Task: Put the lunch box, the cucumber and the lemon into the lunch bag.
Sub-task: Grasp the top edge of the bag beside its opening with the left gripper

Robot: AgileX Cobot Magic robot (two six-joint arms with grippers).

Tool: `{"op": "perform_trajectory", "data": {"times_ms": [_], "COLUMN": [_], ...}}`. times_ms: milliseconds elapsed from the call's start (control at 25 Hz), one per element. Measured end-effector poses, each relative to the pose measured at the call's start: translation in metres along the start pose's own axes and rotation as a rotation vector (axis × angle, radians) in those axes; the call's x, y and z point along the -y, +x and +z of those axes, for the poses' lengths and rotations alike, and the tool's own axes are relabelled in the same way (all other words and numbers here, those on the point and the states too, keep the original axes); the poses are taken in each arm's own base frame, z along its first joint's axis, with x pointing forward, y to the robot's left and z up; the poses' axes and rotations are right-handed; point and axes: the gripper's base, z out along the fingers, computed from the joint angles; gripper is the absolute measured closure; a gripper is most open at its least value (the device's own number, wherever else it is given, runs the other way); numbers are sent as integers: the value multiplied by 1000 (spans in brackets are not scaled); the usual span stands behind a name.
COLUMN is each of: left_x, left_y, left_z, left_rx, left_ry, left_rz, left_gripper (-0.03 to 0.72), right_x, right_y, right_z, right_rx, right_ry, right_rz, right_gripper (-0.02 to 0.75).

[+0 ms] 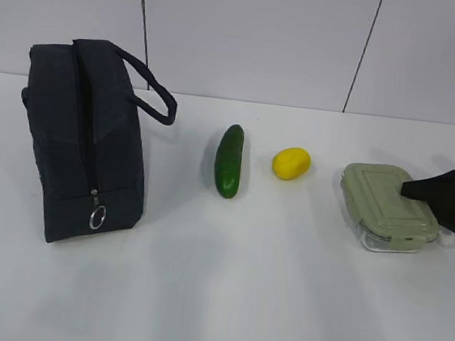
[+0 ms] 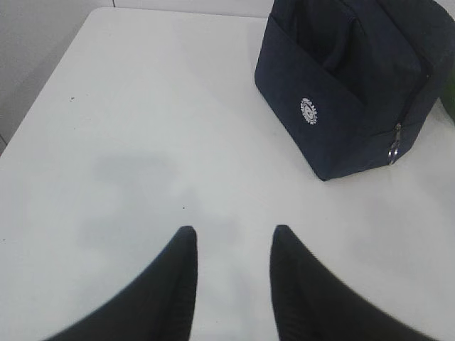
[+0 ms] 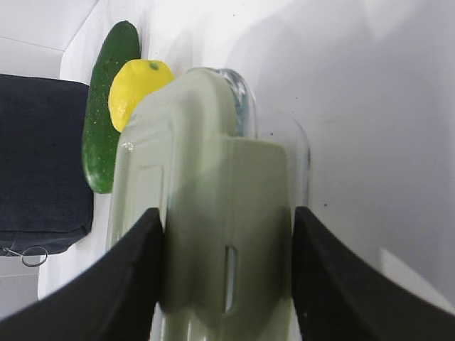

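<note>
- Exterior view: on the white table (image 1: 278, 306) stand, left to right, the zipped lunch bag (image 1: 84, 139), cucumber (image 1: 229, 161), lemon (image 1: 291, 162) and lunch box (image 1: 386, 208); the right claw (image 1: 411, 190) reaches over the box's right end.
- Left wrist view: the left claw (image 2: 231, 245) hangs parted and empty over bare table, the bag at far right.
- Right wrist view: the right claw's fingers (image 3: 135, 270) straddle the lunch box; contact is unclear.

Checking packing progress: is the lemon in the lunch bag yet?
No, in the exterior view the lemon lies on the table between the cucumber and the lunch box, apart from the lunch bag.
</note>
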Motion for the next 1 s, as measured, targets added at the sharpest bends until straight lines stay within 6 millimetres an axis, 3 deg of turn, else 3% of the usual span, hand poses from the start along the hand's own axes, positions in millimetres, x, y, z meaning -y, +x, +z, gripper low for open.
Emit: {"op": "perform_trajectory", "data": {"times_ms": [400,1000], "left_x": [0,0], "left_y": [0,0], "left_z": [0,0], "left_rx": [0,0], "left_ry": [0,0], "left_rz": [0,0], "left_gripper": [448,448], "right_x": [-2,-23], "right_y": [-2,-13], "right_z": [-1,-12], "right_rx": [0,24], "right_ry": [12,27], "right_rz": [17,31], "right_gripper": [335,330]}}
